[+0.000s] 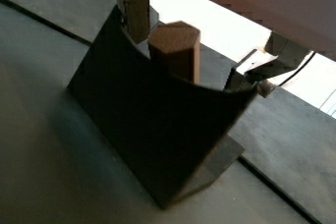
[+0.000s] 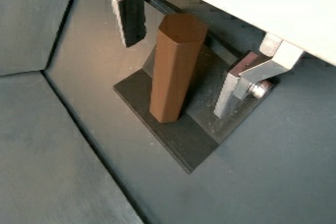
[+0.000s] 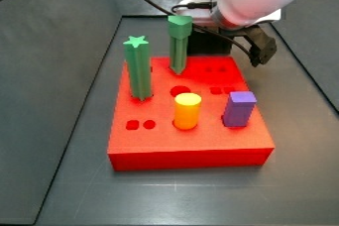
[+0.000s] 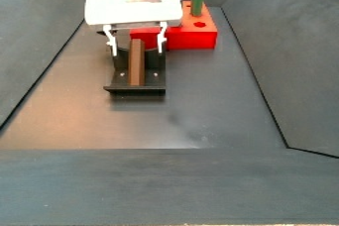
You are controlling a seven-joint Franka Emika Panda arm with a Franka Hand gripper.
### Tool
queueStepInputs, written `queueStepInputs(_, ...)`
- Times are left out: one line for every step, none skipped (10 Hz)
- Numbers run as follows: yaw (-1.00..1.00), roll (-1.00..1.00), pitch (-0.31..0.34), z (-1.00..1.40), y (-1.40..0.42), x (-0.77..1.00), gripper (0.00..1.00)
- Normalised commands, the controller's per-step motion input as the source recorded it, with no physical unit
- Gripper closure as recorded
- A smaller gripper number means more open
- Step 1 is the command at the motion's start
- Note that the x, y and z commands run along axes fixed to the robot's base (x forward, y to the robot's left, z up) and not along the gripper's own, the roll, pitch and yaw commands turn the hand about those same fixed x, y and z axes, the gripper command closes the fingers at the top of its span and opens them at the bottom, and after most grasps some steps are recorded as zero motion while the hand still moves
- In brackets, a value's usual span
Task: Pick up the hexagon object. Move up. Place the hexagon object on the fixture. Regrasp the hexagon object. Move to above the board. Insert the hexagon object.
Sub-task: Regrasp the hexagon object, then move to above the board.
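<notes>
The hexagon object (image 2: 175, 71), a short brown peg, stands on the black fixture (image 2: 184, 141); both wrist views show it between the silver fingers. My gripper (image 2: 182, 69) is open, with a gap between the peg and each finger (image 2: 132, 17). In a wrist view the fixture's dark upright plate (image 1: 144, 120) hides the lower part of the peg (image 1: 175, 43), and the gripper (image 1: 191, 56) straddles it. A side view shows the gripper (image 4: 137, 42) over the peg (image 4: 137, 59) on the fixture (image 4: 137, 88), with the red board (image 4: 199, 38) just behind.
On the board (image 3: 199, 143) stand a green star-topped post (image 3: 137, 66), a green hexagon-topped post (image 3: 177, 44), a yellow cylinder (image 3: 188, 109) and a purple block (image 3: 239, 108). Sloping grey walls (image 4: 54, 61) rise on both sides of the floor.
</notes>
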Motion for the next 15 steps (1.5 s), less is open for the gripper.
queueStepInputs(-0.03, 0.05, -0.001, -0.18, 0.00, 0.01, 0.00)
queueStepInputs(-0.03, 0.05, -0.001, -0.18, 0.00, 0.01, 0.00)
queueStepInputs(-0.02, 0.05, -0.001, -0.18, 0.00, 0.01, 0.00)
queueStepInputs(-0.02, 0.05, -0.001, -0.18, 0.00, 0.01, 0.00)
queueStepInputs(-0.02, 0.05, -0.001, -0.18, 0.00, 0.01, 0.00)
queueStepInputs(0.00, 0.00, 0.000, 0.00, 0.00, 0.00, 1.00)
queueStepInputs(-0.02, 0.03, 0.358, 1.00, 0.00, -0.17, 1.00)
queueStepInputs(-0.01, 0.02, 0.351, 1.00, 0.00, -0.17, 1.00)
queueStepInputs(0.07, -0.02, 0.308, 1.00, 0.00, -0.16, 1.00)
queueStepInputs(0.16, -0.06, 0.253, 1.00, 0.00, -0.16, 1.00)
queueStepInputs(0.20, -0.07, 0.200, 1.00, 0.00, -0.15, 1.00)
queueStepInputs(0.21, -0.06, 0.161, 1.00, 0.00, -0.15, 1.00)
queueStepInputs(0.22, -0.05, 0.058, 1.00, 0.00, -0.15, 1.00)
queueStepInputs(0.22, -0.05, 0.022, 1.00, 0.00, -0.14, 1.00)
queueStepInputs(0.18, -0.04, -0.045, 1.00, 0.00, -0.14, 1.00)
